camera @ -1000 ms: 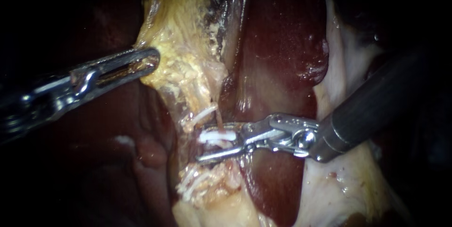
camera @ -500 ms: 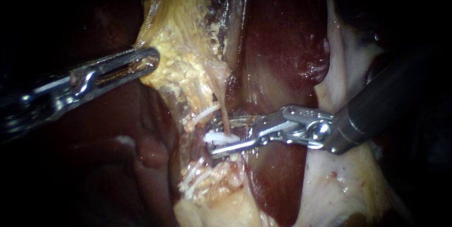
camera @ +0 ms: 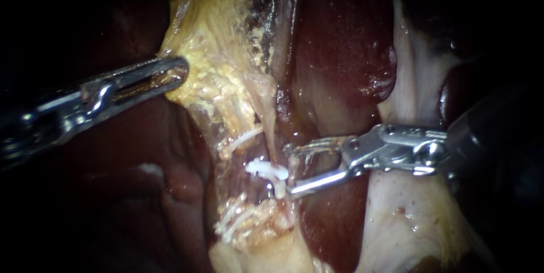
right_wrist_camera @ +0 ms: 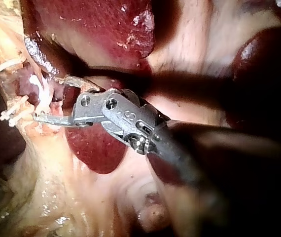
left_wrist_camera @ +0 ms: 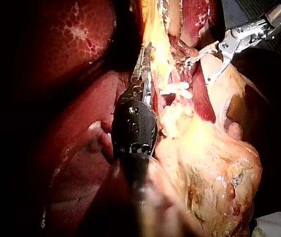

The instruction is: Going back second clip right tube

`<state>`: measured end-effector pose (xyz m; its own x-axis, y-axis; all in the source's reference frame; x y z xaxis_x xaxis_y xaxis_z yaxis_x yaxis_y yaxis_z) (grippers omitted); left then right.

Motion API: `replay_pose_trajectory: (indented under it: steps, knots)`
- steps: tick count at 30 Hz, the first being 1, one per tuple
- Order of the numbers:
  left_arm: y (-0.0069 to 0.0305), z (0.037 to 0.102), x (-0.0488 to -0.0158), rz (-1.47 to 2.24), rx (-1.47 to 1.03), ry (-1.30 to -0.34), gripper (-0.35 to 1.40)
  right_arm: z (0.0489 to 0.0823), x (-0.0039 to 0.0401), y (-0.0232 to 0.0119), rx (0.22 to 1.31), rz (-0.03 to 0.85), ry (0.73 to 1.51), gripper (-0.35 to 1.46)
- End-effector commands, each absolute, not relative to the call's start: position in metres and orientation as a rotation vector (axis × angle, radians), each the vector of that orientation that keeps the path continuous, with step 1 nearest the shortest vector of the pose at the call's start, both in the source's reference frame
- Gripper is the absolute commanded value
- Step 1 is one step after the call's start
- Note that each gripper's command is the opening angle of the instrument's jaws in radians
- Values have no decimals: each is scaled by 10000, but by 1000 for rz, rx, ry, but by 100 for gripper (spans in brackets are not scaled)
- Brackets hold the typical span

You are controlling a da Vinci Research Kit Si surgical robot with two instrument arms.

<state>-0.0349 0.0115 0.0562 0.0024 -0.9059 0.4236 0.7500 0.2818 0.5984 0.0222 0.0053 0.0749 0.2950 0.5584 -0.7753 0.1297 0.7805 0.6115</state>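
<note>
1. Left instrument (camera: 170, 73) enters from the left. Its tool is clamped on the edge of the yellow tissue (camera: 218, 83).
2. Older clips (camera: 241, 137) show white just below that tissue, with more lower down.
3. The clip (camera: 263, 168), white, sits across the thin pale tube (camera: 271, 128) at centre, between those two groups.
4. Right instrument (camera: 290, 170) enters from the right. Its tool stands apart and holds nothing, with the tips just right of the clip. Contact between the lower tip and the clip cannot be told.
5. Dark red liver (camera: 340, 52) lies above and behind the right instrument.
</note>
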Motion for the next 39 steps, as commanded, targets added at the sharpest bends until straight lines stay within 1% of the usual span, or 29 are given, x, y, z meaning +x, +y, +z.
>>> replay_pose_trajectory:
  steps: [1,3,9,17,20,27,33,39]
  knots:
    - [115,562,-349,-1315,225,-862,-35,744,219,57,631,301,1265,60]
    - [115,563,-349,-1315,225,-862,-35,731,212,68,588,277,1274,60]
    - [116,563,-349,-1315,224,-862,-35,708,201,85,530,225,1290,60]
    - [113,583,-355,-1311,221,-848,-35,708,199,83,489,175,1302,60]
    - [110,596,-362,-1306,224,-834,-35,708,197,83,490,175,1302,60]
    - [103,630,-391,-1288,250,-808,-35,708,196,81,489,173,1302,60]
    - [100,642,-410,-1279,263,-801,-35,706,197,80,490,173,1302,60]
    - [100,642,-416,-1275,268,-803,-35,706,197,80,490,173,1303,60]
